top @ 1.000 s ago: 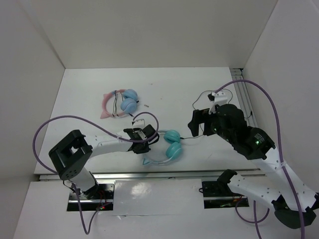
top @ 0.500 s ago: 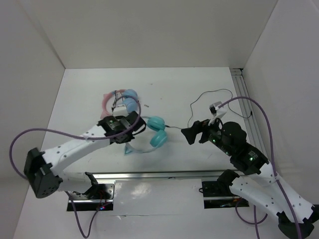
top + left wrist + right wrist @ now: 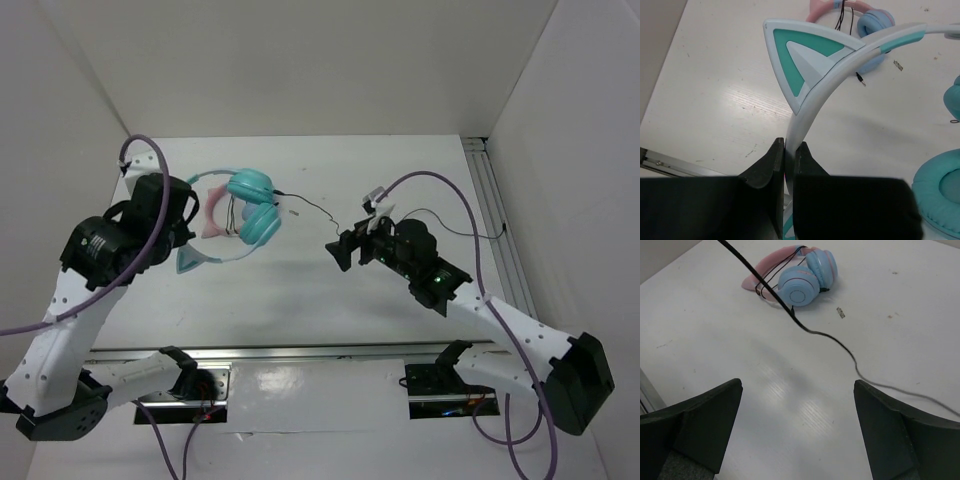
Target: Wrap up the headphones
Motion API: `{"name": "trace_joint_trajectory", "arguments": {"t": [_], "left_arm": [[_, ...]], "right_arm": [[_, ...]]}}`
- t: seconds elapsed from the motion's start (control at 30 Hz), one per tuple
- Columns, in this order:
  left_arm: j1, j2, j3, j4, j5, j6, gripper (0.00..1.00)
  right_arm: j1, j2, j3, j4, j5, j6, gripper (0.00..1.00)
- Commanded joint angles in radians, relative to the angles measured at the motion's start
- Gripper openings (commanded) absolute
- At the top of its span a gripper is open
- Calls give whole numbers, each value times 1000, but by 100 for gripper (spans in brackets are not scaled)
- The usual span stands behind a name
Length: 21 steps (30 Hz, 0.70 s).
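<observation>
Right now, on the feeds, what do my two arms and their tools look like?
Both are white tubes joined by chunky black joint housings: left arm, right arm. A purple cable loops off each: left cable, right cable. The left tool and right tool have plain black wedge-shaped fingers. A small green light glows on the right arm.
</observation>
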Motion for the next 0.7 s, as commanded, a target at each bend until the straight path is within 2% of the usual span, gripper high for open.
{"name": "trace_joint_trajectory", "arguments": {"t": [0.0,0.2,0.27,0.33,0.4,0.43,0.47,0.5,0.6,0.67], "left_arm": [[39,-38,81,13,46,85,0],[74,-38,140,13,109,107,0],[83,-38,165,13,135,107,0],[94,-38,191,13,135,107,0],[103,-38,200,13,135,107,0],[103,-38,213,4,135,107,0],[112,-38,213,3,135,107,0],[112,-38,213,3,135,107,0],[112,-38,196,14,125,116,0],[112,-29,135,64,93,159,0]], "right_arm": [[-3,78,44,175,-83,-65,99],[-3,208,-29,357,-108,-42,99],[-14,271,-29,383,-108,-42,95],[-47,335,-40,445,-133,-42,75],[-72,381,-40,483,-173,-23,61],[-83,404,-40,512,-193,-14,33],[-92,436,-40,523,-206,3,14],[-92,447,-40,532,-187,16,0],[-92,429,-64,561,-169,43,0],[-83,358,-65,500,-85,43,0]]}}
